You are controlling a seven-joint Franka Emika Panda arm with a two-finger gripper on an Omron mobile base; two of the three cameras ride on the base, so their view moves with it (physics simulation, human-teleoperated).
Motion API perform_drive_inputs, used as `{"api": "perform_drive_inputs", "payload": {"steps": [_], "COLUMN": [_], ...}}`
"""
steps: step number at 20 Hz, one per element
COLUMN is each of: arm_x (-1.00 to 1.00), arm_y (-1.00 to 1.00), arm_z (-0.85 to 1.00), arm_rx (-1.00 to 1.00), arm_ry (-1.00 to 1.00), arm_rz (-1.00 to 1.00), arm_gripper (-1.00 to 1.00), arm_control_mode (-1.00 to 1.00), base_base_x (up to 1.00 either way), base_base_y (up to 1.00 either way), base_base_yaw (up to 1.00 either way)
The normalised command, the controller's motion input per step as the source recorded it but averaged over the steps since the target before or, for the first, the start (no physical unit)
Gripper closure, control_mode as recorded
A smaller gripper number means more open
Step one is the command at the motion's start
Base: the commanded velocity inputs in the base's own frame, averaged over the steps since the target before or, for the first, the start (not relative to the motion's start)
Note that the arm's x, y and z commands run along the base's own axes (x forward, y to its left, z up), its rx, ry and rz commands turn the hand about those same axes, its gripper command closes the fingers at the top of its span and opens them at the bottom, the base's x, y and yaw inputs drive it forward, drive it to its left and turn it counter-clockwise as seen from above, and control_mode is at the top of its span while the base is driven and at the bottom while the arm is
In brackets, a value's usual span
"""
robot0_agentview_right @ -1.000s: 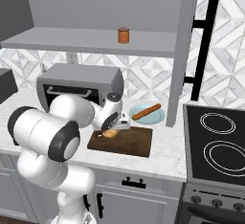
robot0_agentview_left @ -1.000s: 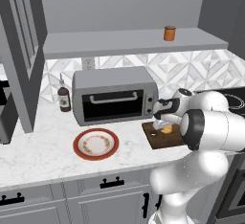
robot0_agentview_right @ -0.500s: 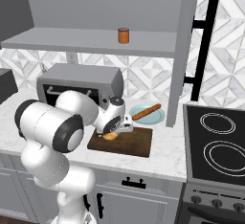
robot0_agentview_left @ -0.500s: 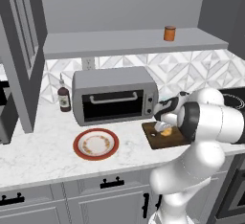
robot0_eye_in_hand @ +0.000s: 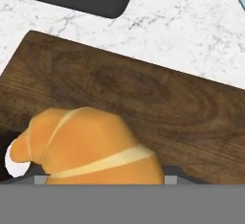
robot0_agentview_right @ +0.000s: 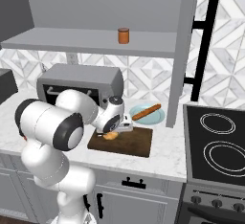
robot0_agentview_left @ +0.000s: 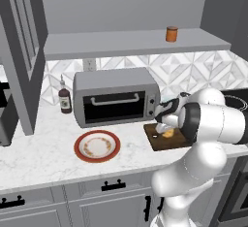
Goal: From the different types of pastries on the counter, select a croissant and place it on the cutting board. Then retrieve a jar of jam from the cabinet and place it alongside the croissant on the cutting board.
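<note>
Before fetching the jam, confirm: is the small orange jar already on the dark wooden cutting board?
No, the small orange jar stands on the grey wall shelf, well above the dark wooden cutting board.

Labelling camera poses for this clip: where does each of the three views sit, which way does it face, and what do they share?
Left base view: behind the arm to its left, facing forward and down at the counter; the white arm rises lower right, bent toward the cutting board.
Right base view: behind to the right, same counter; arm rises lower left, gripper low at the croissant.
Hand view: on the hand, looking closely down at croissant and board.
Shared: all three show croissant and board; both base views show the jar of jam on the shelf.
</note>
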Motion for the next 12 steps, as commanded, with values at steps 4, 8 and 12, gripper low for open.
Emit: {"api": "perform_drive_inputs", "payload": {"steps": [4,8,12], "arm_x": [0.0,0.0,0.0], "arm_y": [0.0,0.0,0.0], "arm_z": [-0.14,-0.11,-0.05], "arm_rx": [0.0,0.0,0.0], "arm_ry": [0.0,0.0,0.0], "arm_rz": [-0.1,-0.09,-0.09], "arm_gripper": [-1.0,-1.0,-1.0], "arm_control_mode": [-1.0,-1.0,-1.0], "base_base_x": [0.0,0.0,0.0], "base_base_y": [0.0,0.0,0.0], "base_base_yaw": [0.0,0.0,0.0]}}
